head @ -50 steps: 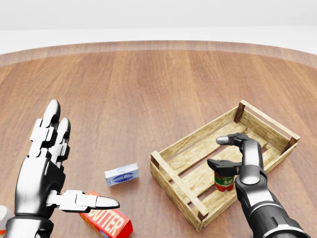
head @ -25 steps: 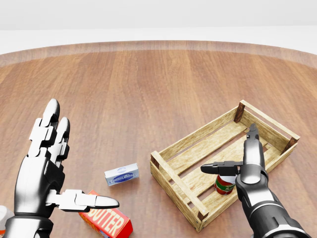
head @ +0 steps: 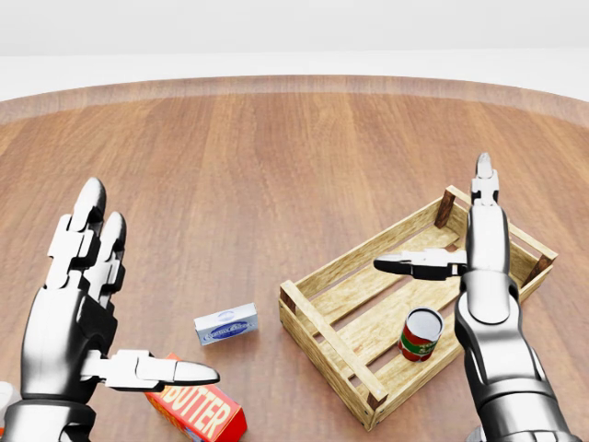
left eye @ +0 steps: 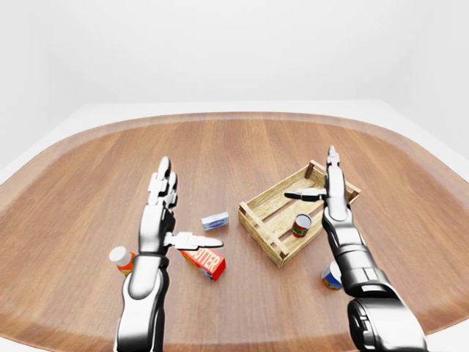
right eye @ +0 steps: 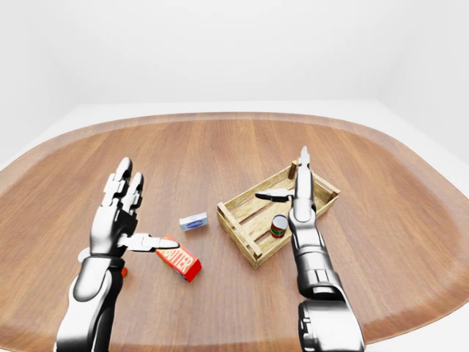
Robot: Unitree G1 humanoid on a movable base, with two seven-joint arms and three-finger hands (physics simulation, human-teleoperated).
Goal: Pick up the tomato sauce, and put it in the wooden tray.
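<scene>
The tomato sauce can (head: 421, 333), red with a green band, stands upright inside the wooden tray (head: 363, 250), near its lower-right wall. My right hand (head: 446, 230) is open above the can, apart from it, fingers pointing up the view and thumb stretched left over the tray. My left hand (head: 138, 304) is open and empty at the lower left, thumb pointing right above the butter box.
A red butter box (head: 198, 410) lies at the bottom left, with a small blue-and-white box (head: 225, 324) beside the tray's left corner. An orange-banded bottle (left eye: 122, 259) stands left of my left arm. Another can (left eye: 332, 276) stands below the tray, by my right forearm.
My right hand has opened off the can and risen above it, fingers now straight. The can stays standing in the tray. The left hand has barely moved.
</scene>
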